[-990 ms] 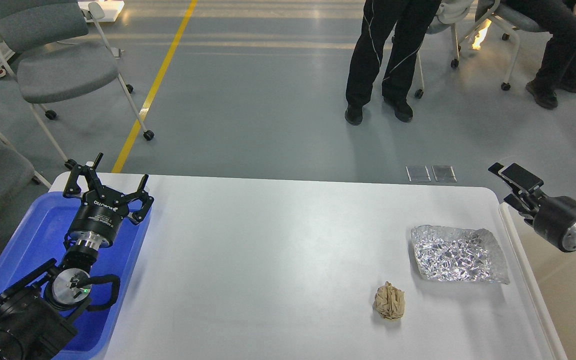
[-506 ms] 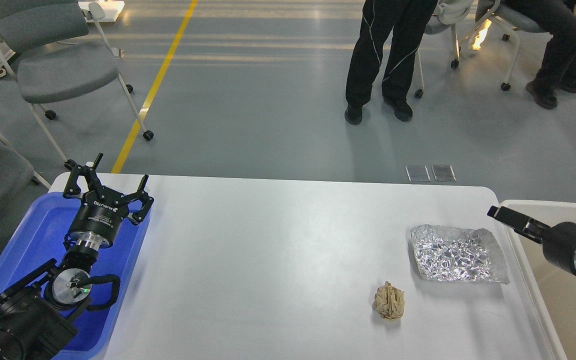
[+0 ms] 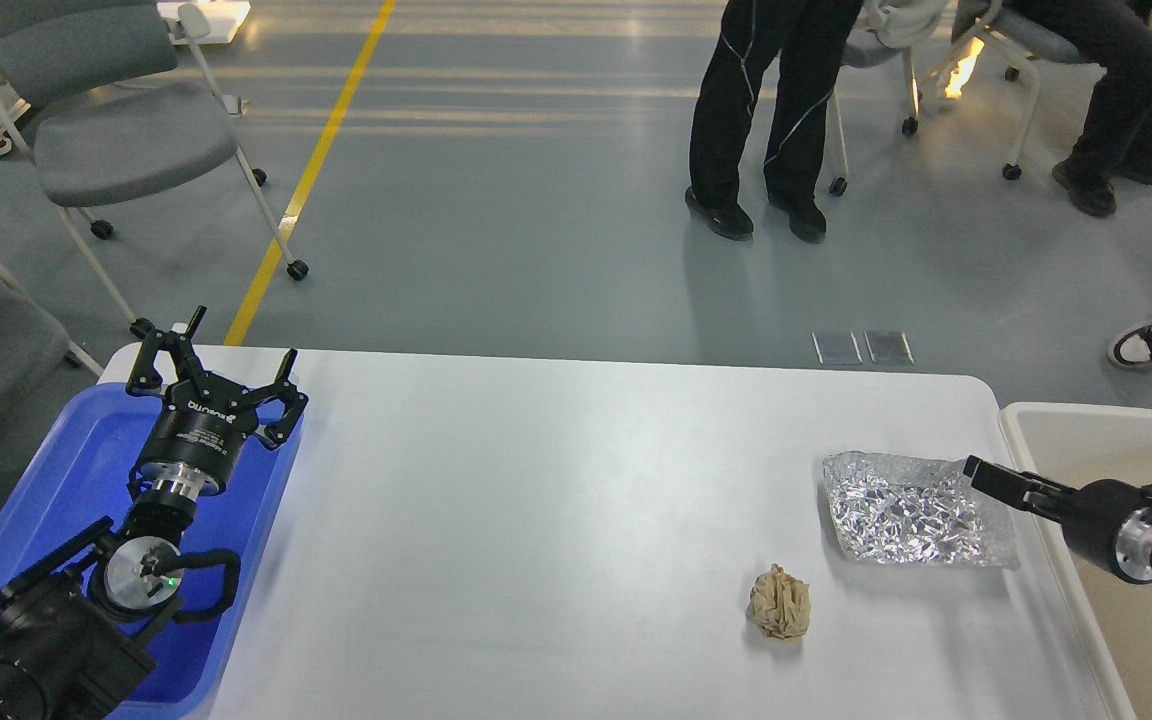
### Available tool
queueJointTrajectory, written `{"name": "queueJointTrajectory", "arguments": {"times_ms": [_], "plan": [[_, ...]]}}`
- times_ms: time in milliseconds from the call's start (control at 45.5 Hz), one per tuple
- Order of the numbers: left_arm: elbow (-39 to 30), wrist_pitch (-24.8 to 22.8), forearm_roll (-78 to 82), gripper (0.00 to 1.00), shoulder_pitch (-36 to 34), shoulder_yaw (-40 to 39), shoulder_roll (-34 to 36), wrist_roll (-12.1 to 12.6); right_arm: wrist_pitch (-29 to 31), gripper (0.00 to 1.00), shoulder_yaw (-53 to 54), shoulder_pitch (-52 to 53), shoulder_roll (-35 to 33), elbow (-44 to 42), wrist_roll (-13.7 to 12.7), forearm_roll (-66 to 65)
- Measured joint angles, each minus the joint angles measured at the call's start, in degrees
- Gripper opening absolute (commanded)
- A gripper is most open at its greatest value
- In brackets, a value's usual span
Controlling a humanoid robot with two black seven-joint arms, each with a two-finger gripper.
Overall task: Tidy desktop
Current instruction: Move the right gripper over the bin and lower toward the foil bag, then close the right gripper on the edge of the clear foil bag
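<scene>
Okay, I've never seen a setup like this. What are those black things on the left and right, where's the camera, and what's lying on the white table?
The camera sits in a humanoid robot's head, looking forward and down, so the black things are its own arms. The left gripper hangs open and empty over a blue tray. The right gripper reaches in over the edge of a crumpled foil sheet; it is seen edge-on, so I cannot tell if it is open. On the white desktop lie the foil and a wadded tan paper ball. A beige bin stands at the right. Nothing is held.

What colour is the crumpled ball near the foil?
Light tan, like brown paper: the crumpled ball on the desktop, seen in the head view.
</scene>
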Motion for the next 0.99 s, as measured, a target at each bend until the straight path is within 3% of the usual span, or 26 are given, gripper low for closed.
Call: {"name": "queueJointTrajectory", "arguments": {"times_ms": [440,638,990], "plan": [[0.0,0.0,0.0,1.00,0.0,0.0,0.0,0.0,-13.9,0.98,-18.8,2.7,10.9,-16.0,6.8,-0.2],[0.0,0.0,0.0,1.00,0.0,0.0,0.0,0.0,-16.5,0.98,-22.1,3.3,15.4,-23.9,9.0,0.3],[0.0,0.0,0.1,1.00,0.0,0.0,0.0,0.0,-17.7,0.98,-23.7,6.0,17.4,-27.9,12.7,5.3]]}}
